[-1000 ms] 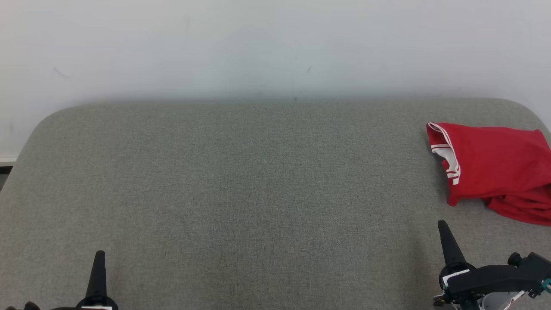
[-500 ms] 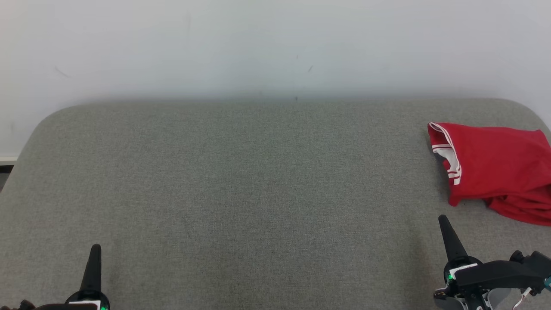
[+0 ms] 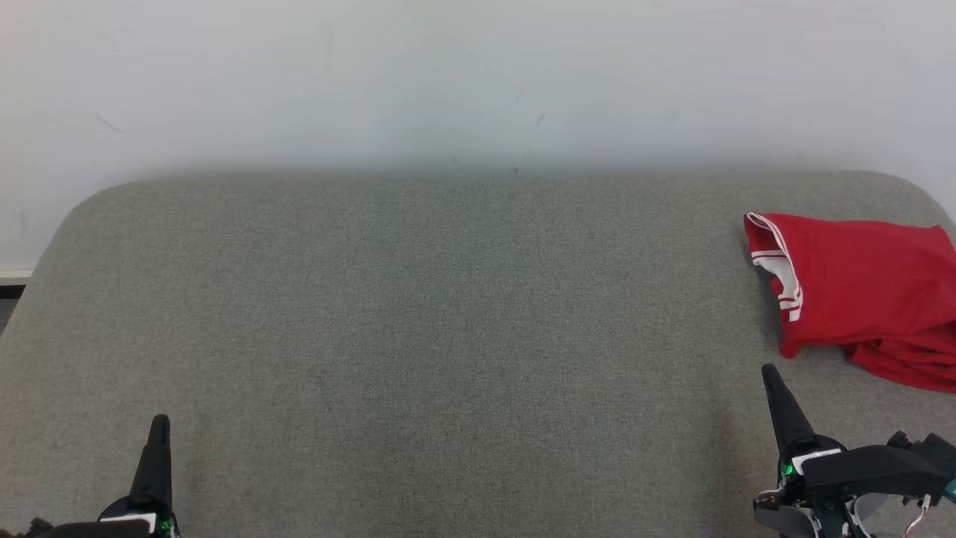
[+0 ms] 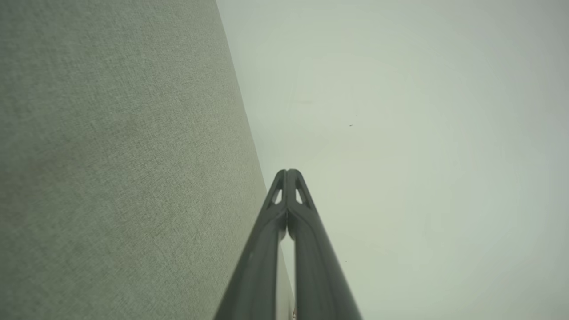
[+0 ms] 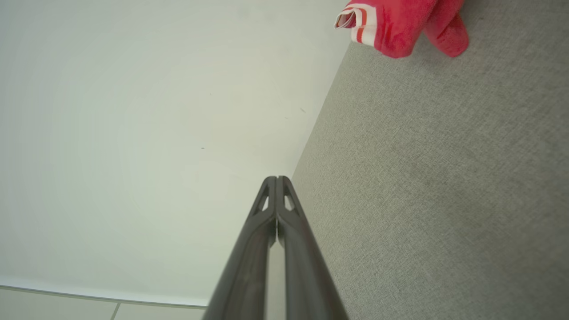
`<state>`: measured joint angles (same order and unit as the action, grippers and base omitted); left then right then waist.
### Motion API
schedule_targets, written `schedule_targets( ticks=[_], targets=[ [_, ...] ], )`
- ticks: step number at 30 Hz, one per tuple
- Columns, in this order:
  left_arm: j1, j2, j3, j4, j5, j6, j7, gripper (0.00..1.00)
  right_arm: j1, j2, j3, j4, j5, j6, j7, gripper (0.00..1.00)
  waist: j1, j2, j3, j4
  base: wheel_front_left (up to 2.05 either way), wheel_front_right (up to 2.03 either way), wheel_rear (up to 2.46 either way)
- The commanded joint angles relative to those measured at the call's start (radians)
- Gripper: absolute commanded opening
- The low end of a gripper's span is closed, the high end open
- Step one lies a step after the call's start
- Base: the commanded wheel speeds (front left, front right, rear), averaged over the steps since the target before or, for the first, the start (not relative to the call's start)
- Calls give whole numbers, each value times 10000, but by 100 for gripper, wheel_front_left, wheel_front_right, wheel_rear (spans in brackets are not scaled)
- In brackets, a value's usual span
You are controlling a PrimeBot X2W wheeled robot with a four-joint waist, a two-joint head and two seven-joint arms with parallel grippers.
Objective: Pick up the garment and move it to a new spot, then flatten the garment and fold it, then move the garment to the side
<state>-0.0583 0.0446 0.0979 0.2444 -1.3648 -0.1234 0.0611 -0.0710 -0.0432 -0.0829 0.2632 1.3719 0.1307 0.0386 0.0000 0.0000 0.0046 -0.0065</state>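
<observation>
The garment [image 3: 859,291] lies on the counter [image 3: 448,336] at its far right, towards the back edge, and runs off the right side of the head view. The wall [image 3: 448,75] stands behind the counter. The left gripper [image 3: 159,424] is over the near left part of the counter. The right gripper [image 3: 768,373] is over the near right, in front of the garment and apart from it.

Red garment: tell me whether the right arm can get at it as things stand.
Probably yes: the red garment lies just ahead of the right arm, bare grey surface between; its jaws are shut.
</observation>
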Motion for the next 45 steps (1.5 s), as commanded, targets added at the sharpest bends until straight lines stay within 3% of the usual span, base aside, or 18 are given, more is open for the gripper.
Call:
schedule_targets(
  ticks=[1, 33, 45],
  targets=[
    [-172, 81, 75, -95, -286, -55, 77, 0, -167, -86, -45, -93, 252, 1, 62, 0, 0, 0, 1, 3, 0, 0, 0],
    [-374, 93, 361, -165, -2552, -86, 702, 0, -288, -105, -118, -326, 2491, 0, 639, 0, 0, 0, 28, 65, 0, 0, 0],
    [-366, 92, 353, -160, -2527, -85, 687, 0, -283, -103, -114, -323, 2457, 0, 637, 0, 0, 0, 28, 65, 0, 0, 0]
  ],
)
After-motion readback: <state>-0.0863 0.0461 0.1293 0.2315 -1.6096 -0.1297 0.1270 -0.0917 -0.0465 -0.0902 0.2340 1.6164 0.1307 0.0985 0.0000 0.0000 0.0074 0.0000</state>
